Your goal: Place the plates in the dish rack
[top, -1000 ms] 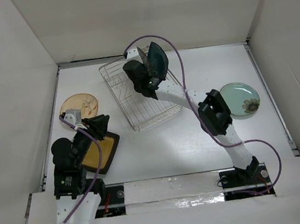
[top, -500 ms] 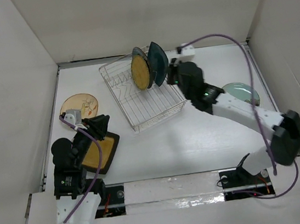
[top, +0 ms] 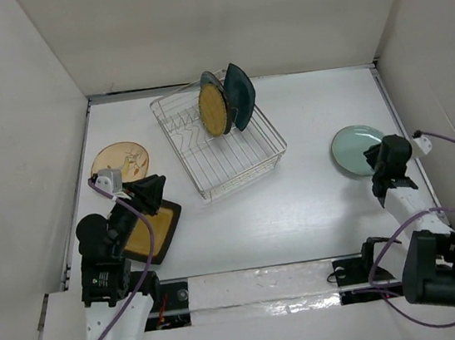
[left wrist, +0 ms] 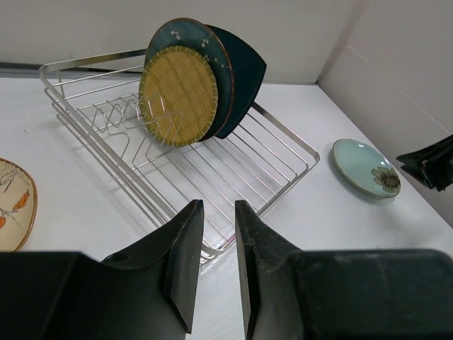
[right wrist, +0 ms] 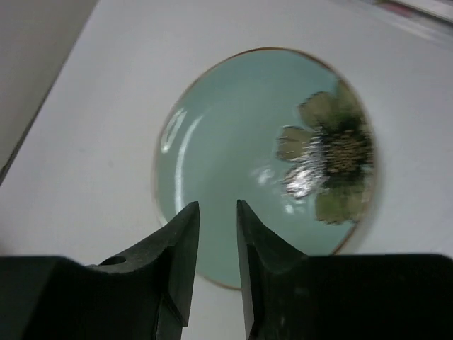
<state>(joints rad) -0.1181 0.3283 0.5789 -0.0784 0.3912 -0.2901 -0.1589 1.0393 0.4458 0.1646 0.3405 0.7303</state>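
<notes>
Right arm: swung away from the dish rack (top: 236,169) to the right side of the table, now poised over the pale green plate (right wrist: 233,134)
Yellow woven plate (top: 214,109): released, standing on edge in the rack against the round teal plate (left wrist: 212,49), with the dark teal plate (left wrist: 248,71) behind
Right gripper (right wrist: 217,212): jaws a narrow slit apart, nothing between them, above the green plate's near rim
Left gripper (left wrist: 219,212): unmoved, jaws narrowly parted, empty, above the mustard square plate (top: 144,238)
Tan plate (top: 117,161): flat on the table, left of the rack
Progress: three plates racked, three still lying flat
Likely next: green plate, which needs a grip on its thin rim
</notes>
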